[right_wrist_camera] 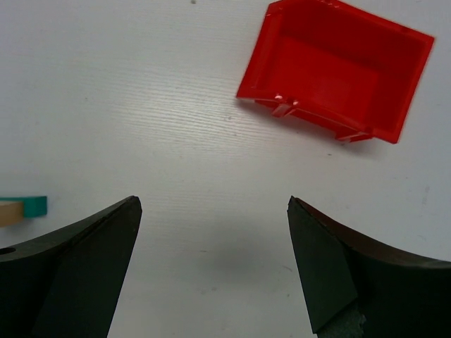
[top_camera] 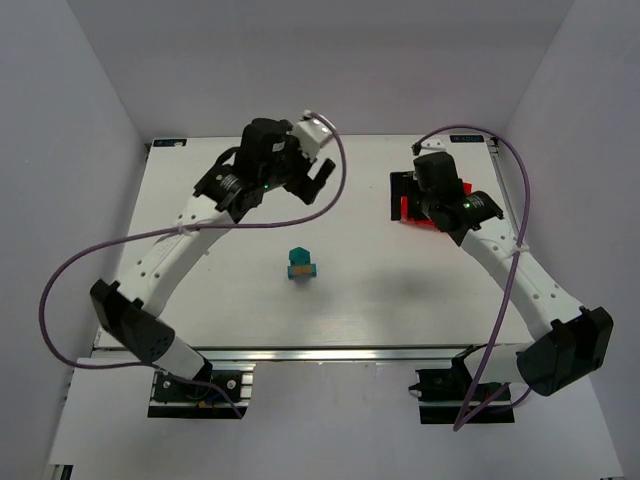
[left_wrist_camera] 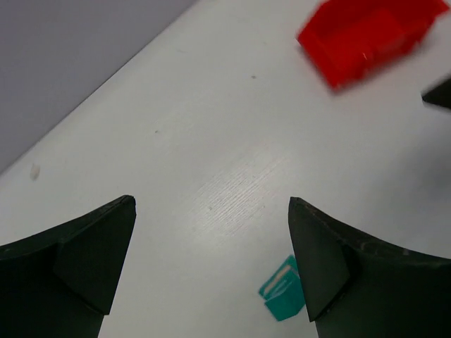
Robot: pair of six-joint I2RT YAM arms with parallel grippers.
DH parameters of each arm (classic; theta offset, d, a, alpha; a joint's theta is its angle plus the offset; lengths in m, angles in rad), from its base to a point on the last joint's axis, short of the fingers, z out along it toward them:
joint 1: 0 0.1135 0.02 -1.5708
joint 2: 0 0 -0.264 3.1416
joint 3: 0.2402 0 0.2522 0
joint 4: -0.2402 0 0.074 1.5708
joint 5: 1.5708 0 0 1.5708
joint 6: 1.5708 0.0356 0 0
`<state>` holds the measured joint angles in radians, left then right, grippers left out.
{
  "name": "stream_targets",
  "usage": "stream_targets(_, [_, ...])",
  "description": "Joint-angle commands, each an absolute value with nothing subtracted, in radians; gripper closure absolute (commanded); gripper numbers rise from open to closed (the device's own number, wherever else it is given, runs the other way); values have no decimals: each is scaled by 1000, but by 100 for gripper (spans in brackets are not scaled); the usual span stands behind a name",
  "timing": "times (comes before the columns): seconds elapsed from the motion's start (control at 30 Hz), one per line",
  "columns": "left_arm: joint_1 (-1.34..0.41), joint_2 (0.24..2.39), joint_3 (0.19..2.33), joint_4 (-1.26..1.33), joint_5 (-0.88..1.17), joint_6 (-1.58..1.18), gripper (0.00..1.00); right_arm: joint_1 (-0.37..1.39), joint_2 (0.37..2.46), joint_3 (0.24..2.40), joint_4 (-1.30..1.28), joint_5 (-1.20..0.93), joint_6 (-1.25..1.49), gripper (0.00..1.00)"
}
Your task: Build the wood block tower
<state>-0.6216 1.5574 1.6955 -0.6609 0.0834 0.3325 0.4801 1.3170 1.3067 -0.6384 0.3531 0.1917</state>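
Note:
The wood block tower (top_camera: 300, 264) is a small stack of teal blocks with one tan block, standing near the middle of the white table (top_camera: 380, 300). My left gripper (top_camera: 315, 183) hovers above the table behind the tower, open and empty. In the left wrist view the gripper (left_wrist_camera: 211, 204) is wide open, and the tower (left_wrist_camera: 285, 296) shows low down, partly hidden by the right finger (left_wrist_camera: 331, 267). My right gripper (top_camera: 408, 190) is by the red bin at the back right. In its wrist view it (right_wrist_camera: 211, 203) is open and empty, with the tower (right_wrist_camera: 21, 208) at the left edge.
A red plastic bin (top_camera: 415, 212) sits at the back right, partly under the right arm. It looks empty in the right wrist view (right_wrist_camera: 338, 67) and also shows in the left wrist view (left_wrist_camera: 366, 39). Grey walls enclose the table on three sides.

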Motion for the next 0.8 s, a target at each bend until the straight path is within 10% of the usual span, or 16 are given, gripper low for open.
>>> stream_targets(0.0, [-606, 1395, 1597, -489, -274, -176, 2, 469, 1309, 1270, -565, 214, 264, 11])
stream_targets(0.43, [-491, 1058, 999, -634, -408, -776, 2, 471, 1080, 1009, -474, 161, 354, 11])
stream_targets(0.77, [-431, 999, 1006, -676, -371, -759, 2, 471, 1015, 956, -466, 163, 353, 10])
